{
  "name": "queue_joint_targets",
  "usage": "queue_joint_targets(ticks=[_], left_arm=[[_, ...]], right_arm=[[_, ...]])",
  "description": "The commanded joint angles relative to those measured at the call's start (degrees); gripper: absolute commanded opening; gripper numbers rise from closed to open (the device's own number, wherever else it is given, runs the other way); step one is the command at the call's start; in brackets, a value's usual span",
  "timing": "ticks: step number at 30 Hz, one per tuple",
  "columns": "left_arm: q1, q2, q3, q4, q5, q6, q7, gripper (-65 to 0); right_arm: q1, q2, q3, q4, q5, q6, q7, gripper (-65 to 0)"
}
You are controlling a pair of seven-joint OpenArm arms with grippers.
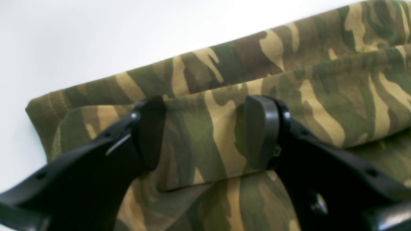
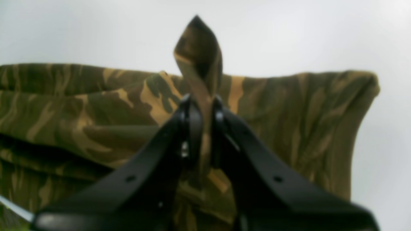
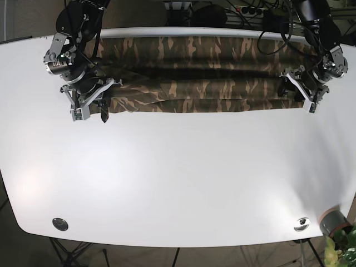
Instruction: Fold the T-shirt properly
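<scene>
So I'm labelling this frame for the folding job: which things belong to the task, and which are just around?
Part of the job:
- camouflage T-shirt, lying long and narrow along the table's far side
- right gripper, shut on a tip of cloth
- left gripper, open over the cloth

Just around:
- white table
- round metal fittings near its front corners
- potted plant

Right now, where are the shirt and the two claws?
shirt (image 3: 206,83), base view, middle of the folded cloth.
left claw (image 1: 205,131), left wrist view, gap between tips.
right claw (image 2: 201,128), right wrist view, pinched cloth.
</scene>
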Motion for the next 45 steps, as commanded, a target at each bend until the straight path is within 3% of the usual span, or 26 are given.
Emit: queue_joint_targets(ticks=[1, 8, 15, 18, 24, 28, 32, 36, 40, 45], left_arm=[[-1.00, -0.95, -0.32, -1.59, 1.41, 0.60, 1.26, -29.2], [-1.17, -2.62, -0.32, -3.35, 1.32, 0.60, 1.26, -29.2], [-1.26, -2.80, -0.32, -3.35, 1.32, 0.60, 1.26, -29.2], [-1.26, -2.80, -0.32, -3.35, 1.32, 0.60, 1.26, -29.2], [-1.35, -2.62, -0.06, -3.35, 1.32, 0.60, 1.26, -29.2], [-2.58, -2.53, -0.06, -3.52, 1.41, 0.60, 1.26, -29.2], [-2.76, -2.53, -0.06, -3.52, 1.41, 0.60, 1.26, -29.2], [-2.76, -2.53, -0.06, -3.52, 1.41, 0.60, 1.26, -29.2], [-2.76, -2.53, -0.06, -3.52, 1.41, 0.60, 1.26, -29.2], [-2.76, -2.53, -0.06, -3.52, 1.41, 0.60, 1.26, -29.2]], right_arm=[[-0.73, 0.22, 0.19, 1.60, 0.80, 0.28, 1.23, -62.6], [-2.31, -1.01, 4.14, 1.60, 0.80, 0.28, 1.23, -60.4], [-2.22, -2.50, 13.55, 1.60, 0.80, 0.37, 1.23, -35.0], [-2.05, -2.50, 16.54, 1.60, 0.80, 0.37, 1.32, -29.5], [-2.22, -2.50, 17.86, 2.48, 1.59, 0.46, 1.32, -27.9], [-3.28, -2.24, 17.77, 2.92, 8.63, 0.46, 1.23, -27.9], [-5.04, -1.36, 14.08, 2.92, 16.72, 0.46, 1.23, -27.9], [-5.48, 1.28, 6.08, 2.48, 19.62, -0.07, 1.23, -27.9], [-4.95, 1.28, -1.31, 0.90, 15.13, -0.16, 1.23, -27.9], [-4.33, 1.01, -7.37, -2.09, 3.79, -0.16, 1.23, -27.9]])
